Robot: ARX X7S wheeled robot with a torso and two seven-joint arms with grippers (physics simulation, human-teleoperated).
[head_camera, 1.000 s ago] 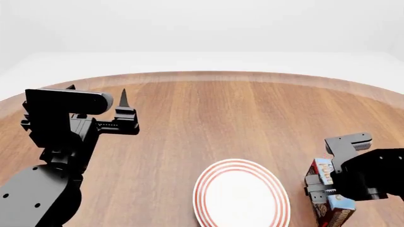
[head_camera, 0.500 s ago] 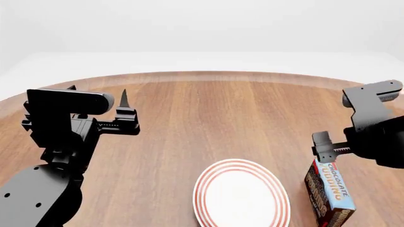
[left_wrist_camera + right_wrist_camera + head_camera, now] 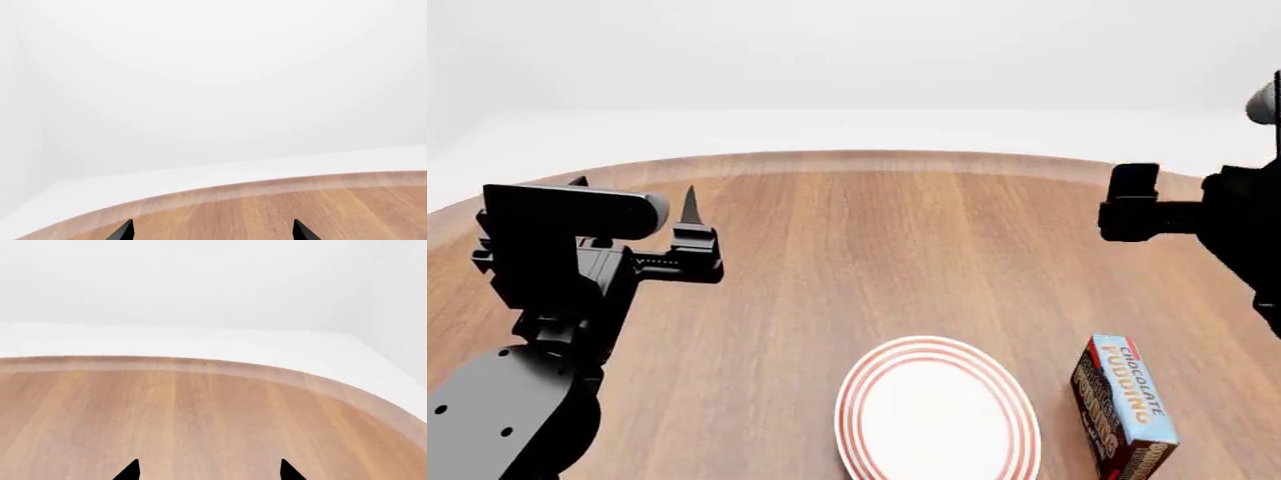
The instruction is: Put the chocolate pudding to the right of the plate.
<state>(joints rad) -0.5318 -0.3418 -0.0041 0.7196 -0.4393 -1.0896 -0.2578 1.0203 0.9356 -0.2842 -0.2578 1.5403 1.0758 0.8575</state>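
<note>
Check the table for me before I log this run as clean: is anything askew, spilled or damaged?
Nothing stands out. The chocolate pudding lies intact on the wooden table, just right of the plate, with a narrow gap between them. The plate sits flat and bare. No spills or damage are visible. Both grippers are clear of the objects.

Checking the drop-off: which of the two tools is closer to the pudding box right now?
The right tool, raised above the table's right side with the chocolate pudding below it. The left tool hangs far across, beyond the plate.
</note>
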